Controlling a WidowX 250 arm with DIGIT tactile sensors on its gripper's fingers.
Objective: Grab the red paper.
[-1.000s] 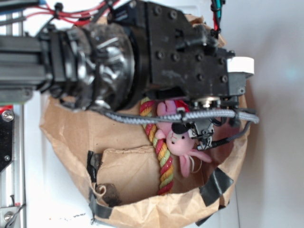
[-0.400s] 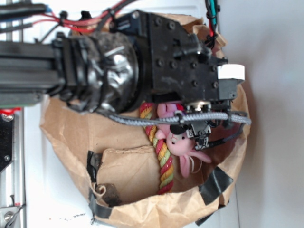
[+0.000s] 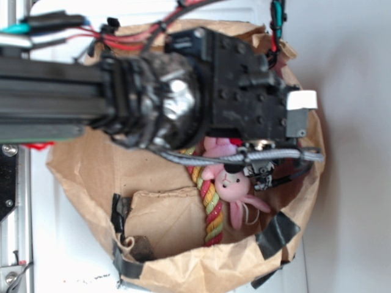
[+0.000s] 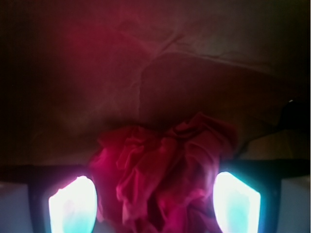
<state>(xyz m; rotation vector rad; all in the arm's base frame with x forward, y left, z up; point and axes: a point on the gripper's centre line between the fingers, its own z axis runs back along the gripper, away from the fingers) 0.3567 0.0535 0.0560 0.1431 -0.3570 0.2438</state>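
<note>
Red paper (image 4: 165, 172) sits low-centre in the wrist view, a crumpled wad between the two glowing fingertips (image 4: 73, 206), on the brown paper floor of the bag. Gripper (image 4: 154, 206) is spread wide, one pad on each side of the wad with no clear slack either side, nothing clamped yet; whether the pads touch the paper can't be told, as the lower part runs out of frame. In the exterior view the wad is hidden under the arm, only the black gripper body (image 3: 244, 104) shows, down inside the brown paper bag (image 3: 85, 183). Pink bunny (image 3: 235, 186) and twisted rope (image 3: 208, 207) lie just beside the gripper, toward the near side of the bag. Risks, as a guess: the wad is soft and springy, so closing too high could pinch only loose top folds and let it slip out on lift; closing too low could catch the bag floor along with it. The bunny or rope could get snagged if the gripper drifts their way. Bag walls crowd the arm on several sides, with black tape patches (image 3: 278, 235) on the rim, so sideways room looks tight. Open room is mainly straight up through the bag mouth.
</note>
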